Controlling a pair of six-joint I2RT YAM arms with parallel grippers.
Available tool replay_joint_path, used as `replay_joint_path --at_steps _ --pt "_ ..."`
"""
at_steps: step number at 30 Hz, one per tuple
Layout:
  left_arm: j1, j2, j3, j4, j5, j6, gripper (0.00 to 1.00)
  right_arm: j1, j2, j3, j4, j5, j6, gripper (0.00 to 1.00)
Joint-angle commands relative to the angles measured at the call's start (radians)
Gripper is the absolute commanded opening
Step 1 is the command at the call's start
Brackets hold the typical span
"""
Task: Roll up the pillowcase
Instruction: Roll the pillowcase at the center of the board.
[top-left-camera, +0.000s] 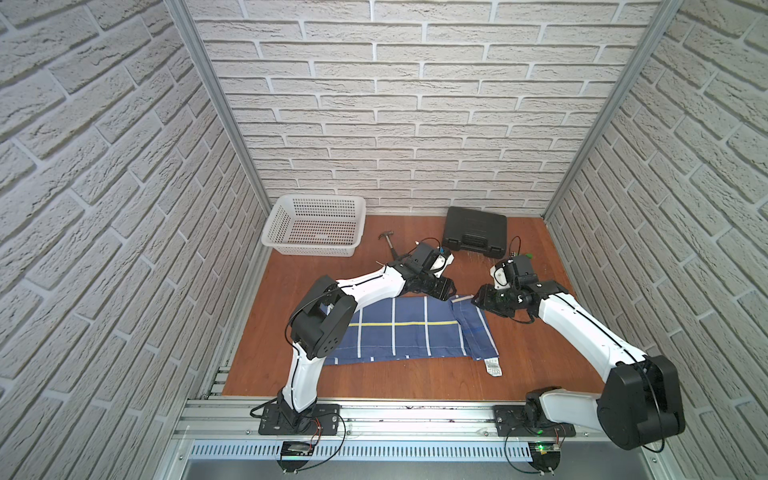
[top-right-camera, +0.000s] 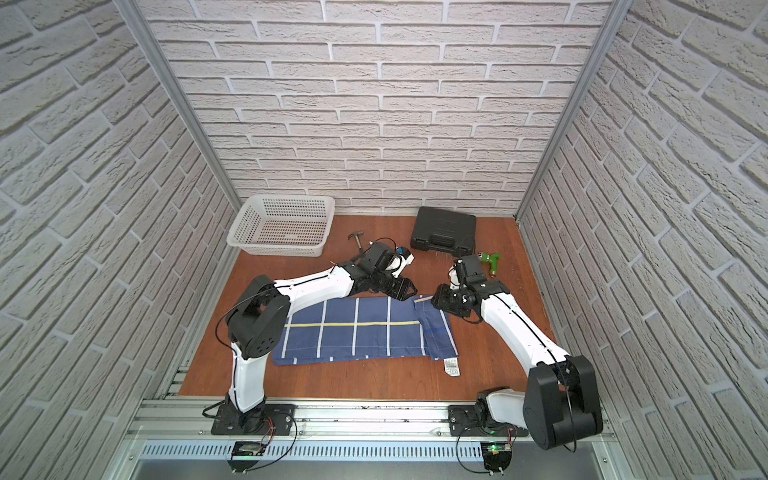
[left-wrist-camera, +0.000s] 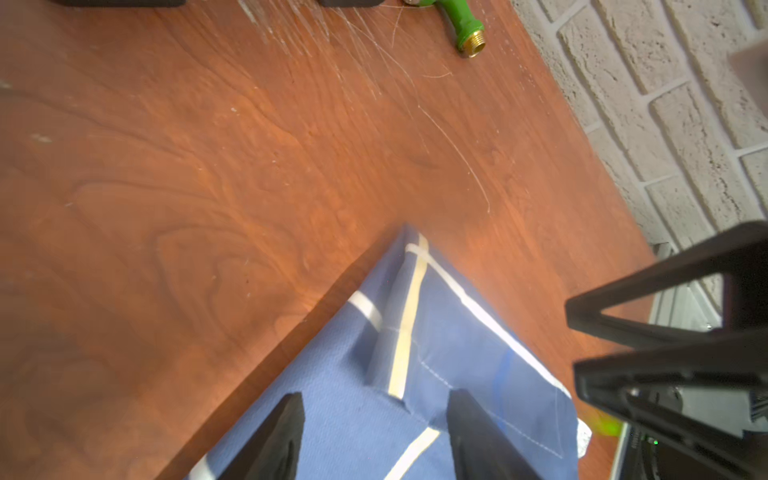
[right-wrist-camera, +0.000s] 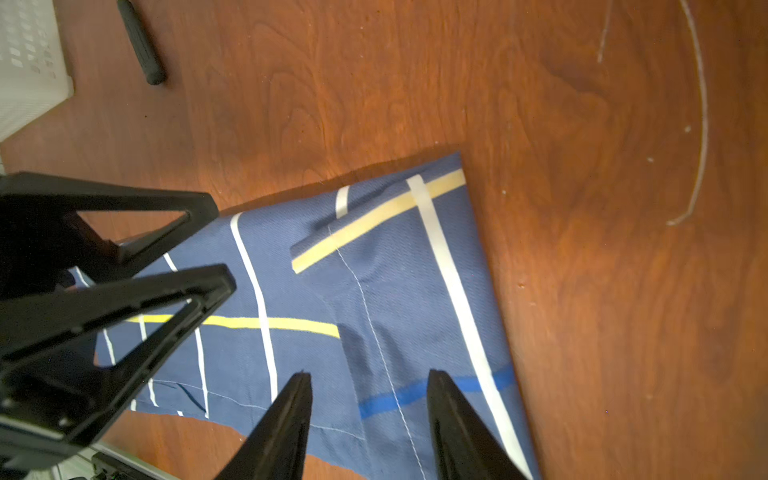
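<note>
On the wooden table (top-left-camera: 374, 386): the pillowcase (top-left-camera: 399, 332) lies flat between the two arms, long side running left to right, roughly mid-board.
Pattern: navy with thin white grid lines, plus one yellow stripe running along its length. There's a paler yellow stripe right at the far right corner.
Right end: folded over onto itself as a narrow flat flap, with a stitched seam and a brighter blue stripe showing on it. It's a fold, not a roll.
Care tag (top-left-camera: 493, 368): small and white, poking out at the near right corner onto bare wood.
Left gripper (top-left-camera: 445, 291): sits over the far edge of the cloth, just beside the fold. Its jaws are spread with nothing between them. The tips don't actually touch the fabric.
Right gripper (top-left-camera: 478, 300): at the flap's far corner, facing the left one, close but apart. Its jaws are spread too, and empty.
Hammer (top-left-camera: 390, 245): lies behind the left wrist, near the basket.
Basket (top-left-camera: 311, 248): white and perforated, in the back left corner.
Black case (top-left-camera: 476, 230): closed, at the back, right of centre.
Green nozzle (top-right-camera: 491, 262): has a brass threaded end and lies just beside the case, behind the right wrist.
Walls: pale brick on three sides.
</note>
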Motion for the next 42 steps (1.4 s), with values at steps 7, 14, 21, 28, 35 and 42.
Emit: replay_joint_path --at_steps 7,14,21,28,35,42 --pt "-0.015 0.127 0.139 -0.158 0.086 -0.044 0.51 0.092 -0.14 -0.145 -0.062 0.06 -0.1 0.54" --pt "-0.017 0.176 0.193 -0.18 0.105 -0.068 0.37 0.243 -0.155 -0.192 -0.003 0.216 -0.064 0.57" --pt "-0.018 0.188 0.211 -0.192 0.136 -0.06 0.13 0.332 -0.08 -0.212 0.08 0.28 -0.057 0.57" --pt "-0.001 0.186 0.238 -0.188 0.158 -0.056 0.0 0.344 -0.06 -0.217 0.109 0.284 -0.057 0.57" --pt "0.032 0.246 0.354 -0.256 0.173 -0.02 0.0 0.345 -0.05 -0.222 0.136 0.247 -0.07 0.54" --pt "0.042 0.316 0.437 -0.311 0.179 0.018 0.0 0.343 -0.007 -0.213 0.157 0.207 -0.087 0.44"
